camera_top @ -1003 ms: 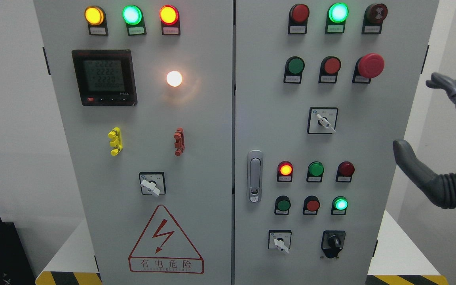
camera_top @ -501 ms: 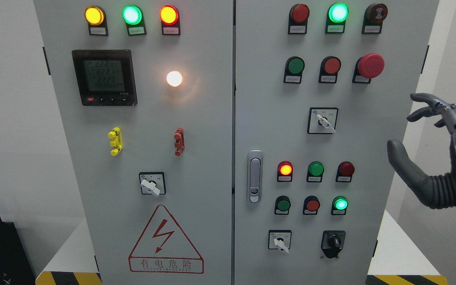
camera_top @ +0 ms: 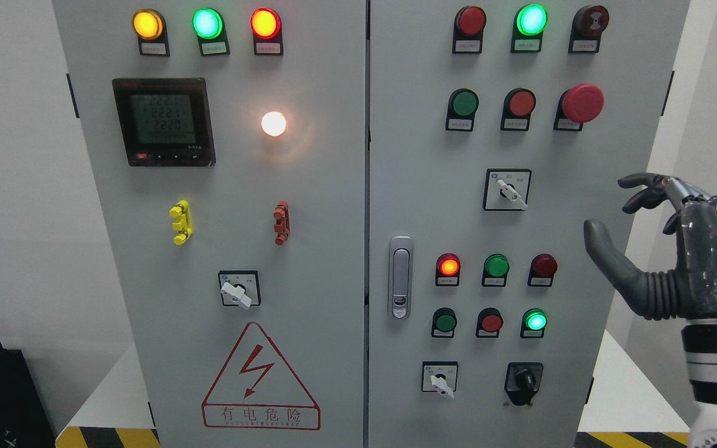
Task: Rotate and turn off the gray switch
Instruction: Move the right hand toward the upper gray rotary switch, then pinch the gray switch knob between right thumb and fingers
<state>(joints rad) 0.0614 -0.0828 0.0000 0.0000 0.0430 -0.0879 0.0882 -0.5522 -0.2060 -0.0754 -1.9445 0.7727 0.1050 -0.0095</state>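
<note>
The right hand (camera_top: 676,249), dark grey with ribbed, rubbery joints and a metal wrist cuff, hung at the cabinet's right edge, thumb stretched out and fingers loosely bent, holding and touching nothing. The gray switch (camera_top: 507,190), a pale lever on a square black-framed plate, sat on the smooth painted cabinet (camera_top: 346,205) door left of the hand, well apart.

I see the gray switch (camera_top: 507,190) on the right door, white-gray lever in a black-framed square, pointing toward about four o'clock, apparently untouched.
</note>
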